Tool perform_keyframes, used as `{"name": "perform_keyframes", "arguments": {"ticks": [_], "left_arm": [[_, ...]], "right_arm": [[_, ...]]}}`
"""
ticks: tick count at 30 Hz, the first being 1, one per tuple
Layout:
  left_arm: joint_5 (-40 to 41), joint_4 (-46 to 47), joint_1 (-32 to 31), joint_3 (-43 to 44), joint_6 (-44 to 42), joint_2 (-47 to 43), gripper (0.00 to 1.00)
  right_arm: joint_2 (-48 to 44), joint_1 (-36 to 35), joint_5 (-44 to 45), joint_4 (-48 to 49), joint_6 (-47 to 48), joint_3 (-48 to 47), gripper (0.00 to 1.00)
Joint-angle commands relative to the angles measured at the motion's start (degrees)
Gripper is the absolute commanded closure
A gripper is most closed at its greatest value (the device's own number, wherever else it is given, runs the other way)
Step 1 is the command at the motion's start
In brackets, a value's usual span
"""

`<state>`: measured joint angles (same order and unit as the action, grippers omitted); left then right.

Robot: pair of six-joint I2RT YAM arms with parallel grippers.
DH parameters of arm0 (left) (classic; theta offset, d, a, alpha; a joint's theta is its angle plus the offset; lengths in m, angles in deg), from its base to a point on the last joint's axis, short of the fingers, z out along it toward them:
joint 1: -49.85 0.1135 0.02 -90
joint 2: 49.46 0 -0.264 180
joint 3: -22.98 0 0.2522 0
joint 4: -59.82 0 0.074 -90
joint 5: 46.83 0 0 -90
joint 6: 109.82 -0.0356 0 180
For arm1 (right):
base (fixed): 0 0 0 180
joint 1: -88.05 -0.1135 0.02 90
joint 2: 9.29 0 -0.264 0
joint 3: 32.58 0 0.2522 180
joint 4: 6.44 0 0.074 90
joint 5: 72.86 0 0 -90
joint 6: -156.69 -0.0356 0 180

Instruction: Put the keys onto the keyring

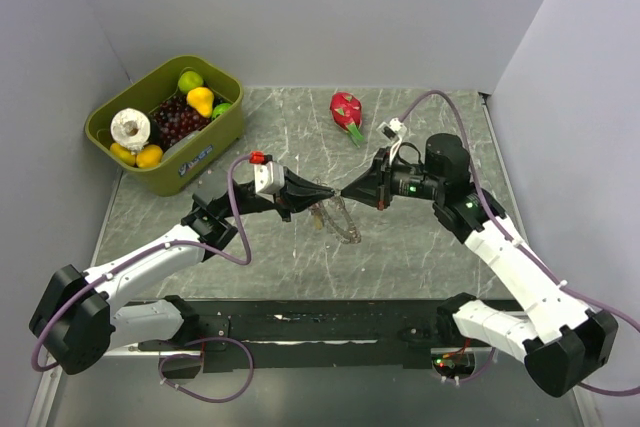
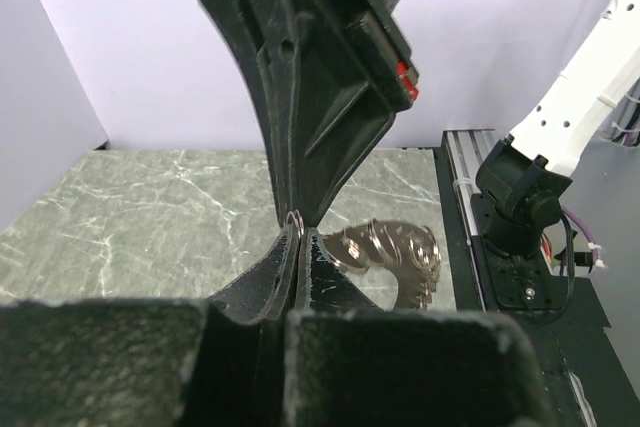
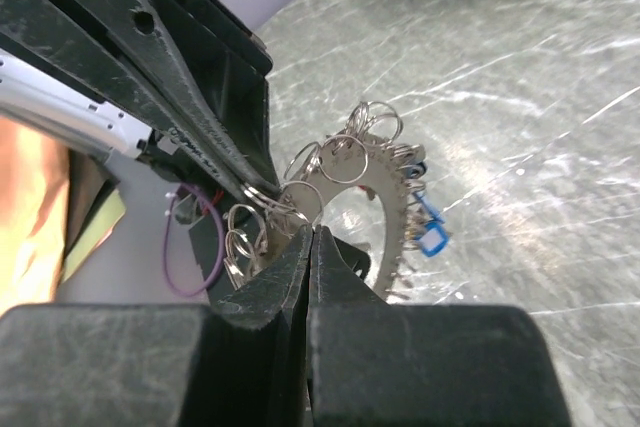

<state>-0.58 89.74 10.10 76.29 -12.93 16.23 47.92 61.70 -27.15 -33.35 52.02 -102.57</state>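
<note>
at right wrist: blue key (image 3: pixel 432 234) against keyring (image 3: pixel 403 209) | overhead: indistinct

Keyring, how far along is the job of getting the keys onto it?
Done: the keyring already carries many small rings and at least one blue-headed key. In hand: the left claw is shut on one ring at the rim, and the right claw appears shut on a small thin ring. Left: seating that ring. The top view shows no loose keys, though tiny ones could be missed.
</note>
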Motion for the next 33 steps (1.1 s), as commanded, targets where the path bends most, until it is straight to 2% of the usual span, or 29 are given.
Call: {"name": "perform_keyframes", "arguments": {"ticks": [1,10,12,15,16,18,19,22,25,33], "left_arm": [[-2.84,8.09,-0.16,1.06,1.1,-1.88,0.99],[-3.63,8.88,-0.16,1.23,1.63,-0.92,0.99],[-3.45,8.7,-0.07,1.14,1.37,-0.92,0.99],[-3.27,7.65,-0.16,1.23,0.58,-1.27,0.99],[-3.19,7.3,-0.16,1.14,0.4,-1.35,0.99],[-3.19,6.33,-0.16,1.23,-0.12,-1.62,0.99],[-3.27,5.98,-0.16,1.23,-0.39,-1.62,0.99],[-3.45,5.54,-0.07,1.06,-0.57,-1.88,0.99],[-3.8,5.71,-0.15,0.97,-0.57,-1.88,0.99],[-8.81,11.51,-0.16,1.14,2.86,0.05,0.99]], "right_arm": [[2.46,0.33,-2.37,1.55,1.4,0.68,1.0],[3.52,0.33,-5.71,1.9,2.98,0.42,1.0],[3.09,0.33,-5.37,1.37,3.95,0.42,0.96],[1.07,0.33,-4.84,0.76,6.05,0.68,0.84],[-0.42,0.42,-4.05,0.49,6.85,0.94,0.73],[-2.18,0.33,-2.12,-0.21,8.69,1.29,0.6],[-3.93,0.33,-0.55,-0.39,9.48,1.64,0.5],[-7.45,0.42,1.31,-0.39,11.95,2.52,0.37],[-9.83,0.42,1.58,0.4,13.18,2.96,0.36],[-9.14,0.33,-9.4,6.81,9.67,2.96,0.46]]}}
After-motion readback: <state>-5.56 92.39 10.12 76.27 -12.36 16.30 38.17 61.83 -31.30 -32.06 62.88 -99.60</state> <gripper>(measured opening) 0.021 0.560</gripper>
